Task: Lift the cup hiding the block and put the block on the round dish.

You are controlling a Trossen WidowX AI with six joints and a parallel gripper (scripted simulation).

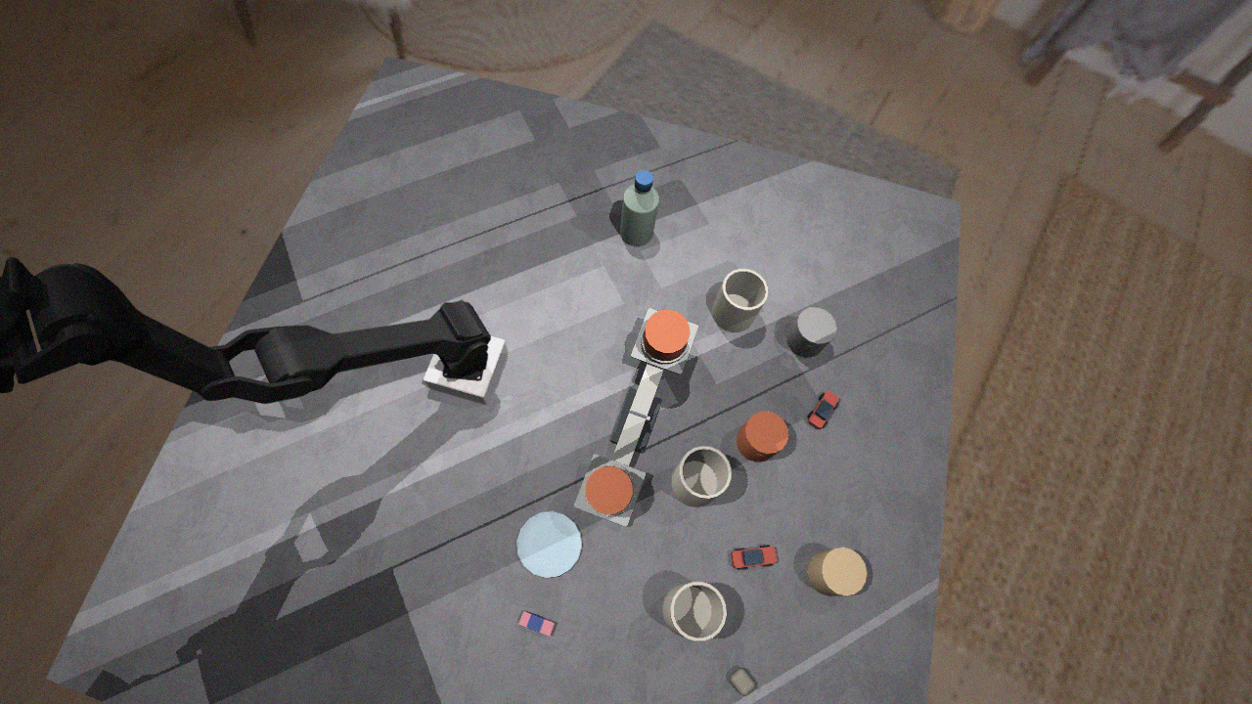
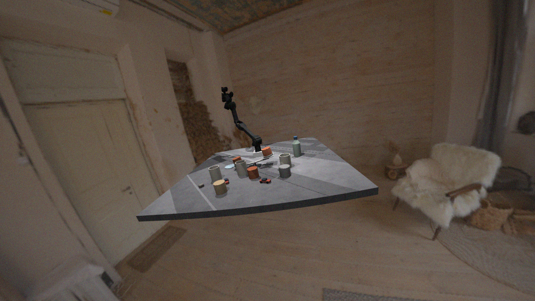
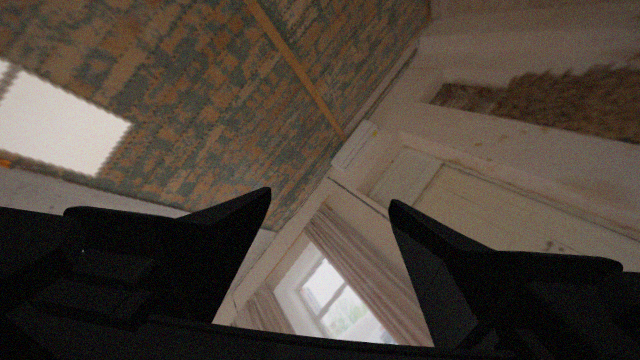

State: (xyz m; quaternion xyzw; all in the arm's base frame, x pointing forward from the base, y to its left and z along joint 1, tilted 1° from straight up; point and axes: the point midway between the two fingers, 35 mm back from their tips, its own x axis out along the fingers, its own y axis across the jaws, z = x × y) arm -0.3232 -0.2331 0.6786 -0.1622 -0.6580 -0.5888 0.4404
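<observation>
One orange-red cup [image 1: 666, 334] [image 2: 266, 151] stands upside down on the balance end nearer the bottle. The matching cup [image 1: 608, 490] stands on the other end, beside the dish, and is partly hidden in the exterior view. The white balance beam [image 1: 647, 391] looks tilted, with the bottle-side end higher. No block is visible on the balance. The round pale blue dish [image 1: 549, 545] [image 2: 229, 166] is bare. My gripper [image 3: 330, 199] is open and empty, raised high and far from the cups, facing the ceiling and walls.
A green bottle [image 1: 640, 214] [image 2: 296, 147], grey open cups [image 1: 739, 300] [image 1: 700, 476] [image 1: 694, 611], a grey cylinder [image 1: 815, 330], a loose orange-red cylinder [image 1: 762, 435], a tan cylinder [image 1: 837, 571], red toy cars [image 1: 824, 410] [image 1: 753, 556], a pink-blue block [image 1: 536, 623] and a stone [image 1: 742, 681] stand around.
</observation>
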